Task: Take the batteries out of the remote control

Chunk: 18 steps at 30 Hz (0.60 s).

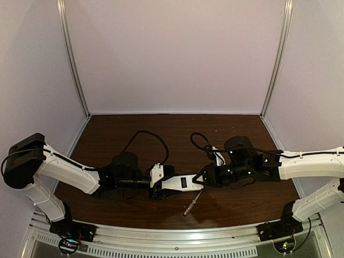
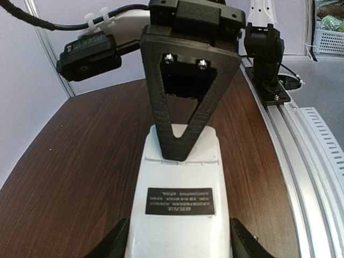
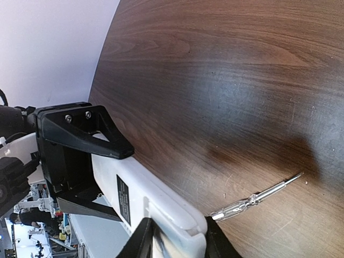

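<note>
The small flat white plastic remote control (image 2: 180, 177) is back-face up, held between the two arms over the front middle of the dark brown wood-grain table (image 3: 226, 80). It does not rest on the wood but hangs well above it. Its back carries a dark rectangular label (image 2: 180, 200) with pale lettering. Beyond that is a faint seam where the battery cover (image 2: 183, 153) seems to begin (it looks shut, so the batteries are hidden).

The left gripper (image 2: 180, 248) stands about half open and clamps the remote's long edges at one end, a black finger on each side. The right gripper (image 3: 177, 239) is set to a narrow gap on the other end. One triangular finger lies flat on the cover and the other is beneath, and they appear to pinch the two faces.

The remote is probably light and stiff, with a smooth shell that could slip. The long edges look like the safest hold, since they leave the cover free to slide under a flat pad. The batteries are likely to be small, round and quick to roll away.

A long thin silvery screwdriver with a clear handle (image 3: 257, 200) lies on the table near the remote, and neither gripper touches it.
</note>
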{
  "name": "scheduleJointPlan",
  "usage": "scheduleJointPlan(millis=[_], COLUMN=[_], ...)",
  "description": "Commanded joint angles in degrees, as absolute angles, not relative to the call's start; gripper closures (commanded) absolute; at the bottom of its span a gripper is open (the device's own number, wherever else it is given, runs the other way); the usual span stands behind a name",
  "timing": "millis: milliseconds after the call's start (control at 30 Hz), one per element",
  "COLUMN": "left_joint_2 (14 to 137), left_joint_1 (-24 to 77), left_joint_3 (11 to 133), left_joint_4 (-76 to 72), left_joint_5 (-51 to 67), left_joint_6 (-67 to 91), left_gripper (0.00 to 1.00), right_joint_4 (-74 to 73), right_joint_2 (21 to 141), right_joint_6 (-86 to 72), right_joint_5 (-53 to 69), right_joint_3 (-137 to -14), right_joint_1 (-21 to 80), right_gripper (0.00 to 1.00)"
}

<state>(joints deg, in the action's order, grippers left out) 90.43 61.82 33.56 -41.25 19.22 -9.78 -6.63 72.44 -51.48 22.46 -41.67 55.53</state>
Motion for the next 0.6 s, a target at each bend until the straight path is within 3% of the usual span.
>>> scheduleJointPlan(millis=[0, 167, 300, 567], left_joint_2=[90.44, 90.44, 90.44, 90.51], left_joint_1=[61.92, 61.96, 61.96, 61.95], left_joint_3=[35.07, 35.07, 35.05, 34.98], left_joint_4=[-45.52, -45.45, -45.51, -45.53], left_joint_5=[20.61, 20.68, 20.66, 20.48], left_joint_6=[-9.28, -9.23, -9.23, -9.31], left_gripper=[1.0, 1.0, 1.0, 1.0], right_joint_4=[-6.21, -5.98, -6.63, -9.31], right_joint_2=[72.52, 72.18, 71.88, 69.87], right_joint_6=[-50.71, -50.8, -50.8, -50.42], right_joint_5=[21.61, 21.48, 21.21, 19.48], right_joint_3=[-40.11, -39.68, -39.86, -40.02], right_joint_1=[55.99, 55.99, 55.99, 55.99], right_gripper=[0.7, 0.69, 0.6, 0.64])
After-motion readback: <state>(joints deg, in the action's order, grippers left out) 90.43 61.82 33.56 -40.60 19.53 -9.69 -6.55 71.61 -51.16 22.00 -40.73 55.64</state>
